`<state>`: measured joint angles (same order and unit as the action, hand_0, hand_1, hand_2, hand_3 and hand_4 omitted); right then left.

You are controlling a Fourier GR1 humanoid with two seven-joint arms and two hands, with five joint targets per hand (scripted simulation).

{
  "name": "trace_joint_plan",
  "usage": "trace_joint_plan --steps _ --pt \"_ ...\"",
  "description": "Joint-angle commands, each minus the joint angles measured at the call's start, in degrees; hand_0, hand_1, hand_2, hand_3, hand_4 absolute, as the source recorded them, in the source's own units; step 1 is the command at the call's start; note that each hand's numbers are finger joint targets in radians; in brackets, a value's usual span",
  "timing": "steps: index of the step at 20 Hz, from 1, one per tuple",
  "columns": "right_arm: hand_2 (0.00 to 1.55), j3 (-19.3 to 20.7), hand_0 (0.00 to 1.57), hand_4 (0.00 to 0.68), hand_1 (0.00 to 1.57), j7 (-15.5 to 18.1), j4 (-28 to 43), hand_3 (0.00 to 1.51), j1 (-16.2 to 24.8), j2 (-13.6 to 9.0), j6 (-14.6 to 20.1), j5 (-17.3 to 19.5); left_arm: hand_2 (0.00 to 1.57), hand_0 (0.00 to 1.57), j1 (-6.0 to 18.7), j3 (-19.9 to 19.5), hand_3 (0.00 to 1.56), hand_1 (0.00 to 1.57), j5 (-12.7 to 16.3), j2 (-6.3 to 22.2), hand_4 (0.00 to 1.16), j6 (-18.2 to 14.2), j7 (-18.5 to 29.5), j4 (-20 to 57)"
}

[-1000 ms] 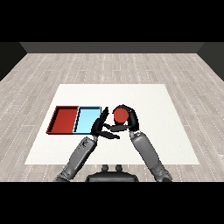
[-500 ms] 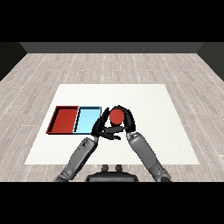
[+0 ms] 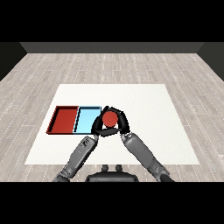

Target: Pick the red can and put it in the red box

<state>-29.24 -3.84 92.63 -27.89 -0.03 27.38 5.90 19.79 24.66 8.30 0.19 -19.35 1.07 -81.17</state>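
Observation:
The red can (image 3: 109,119) is held just above the table, right beside the right edge of the light blue tray (image 3: 86,119). My right hand (image 3: 124,123) is curled round it from the right and over the top. Against the can's lower left side sits my left hand (image 3: 96,127), its fingers relaxed and reaching under and beside the can. The red tray (image 3: 65,120) lies left of the blue one with nothing in it. The two hands hide the can's sides, so only its red top shows.
Both trays lie side by side on the left half of the white table (image 3: 148,105). Bare table surface stretches to the right and behind the hands.
My right hand has carried the red can leftward to the blue tray's right edge. The left hand has closed in against the can.

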Motion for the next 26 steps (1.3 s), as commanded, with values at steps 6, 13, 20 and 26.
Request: trace_joint_plan --steps 6,13,20,26 --pt "1.44 -4.03 1.48 0.533 1.48 0.58 -3.17 1.38 -2.26 0.02 4.18 -2.53 1.49 1.57 -1.31 -4.15 1.35 1.57 -2.13 1.24 0.71 -3.88 -7.3 -5.02" --pt "1.45 -2.36 1.49 0.526 1.49 5.78 -4.77 1.39 1.59 0.02 0.11 -1.85 1.51 1.57 -4.94 -0.85 1.41 1.57 -0.93 -0.16 0.87 -8.39 0.56 -6.18" --pt "0.85 -1.57 0.7 0.0 0.7 -2.33 -4.94 0.3 -4.61 0.03 4.33 -2.46 1.55 1.57 -0.95 -2.02 1.49 1.57 1.2 -0.18 1.04 -8.48 2.39 -2.75" --pt "0.0 -1.62 0.0 0.0 0.0 -6.6 -0.24 0.0 -0.38 0.03 0.67 4.48 1.55 1.57 -2.65 -0.45 1.49 1.57 -0.61 -0.18 1.04 -9.52 -0.15 -6.27"
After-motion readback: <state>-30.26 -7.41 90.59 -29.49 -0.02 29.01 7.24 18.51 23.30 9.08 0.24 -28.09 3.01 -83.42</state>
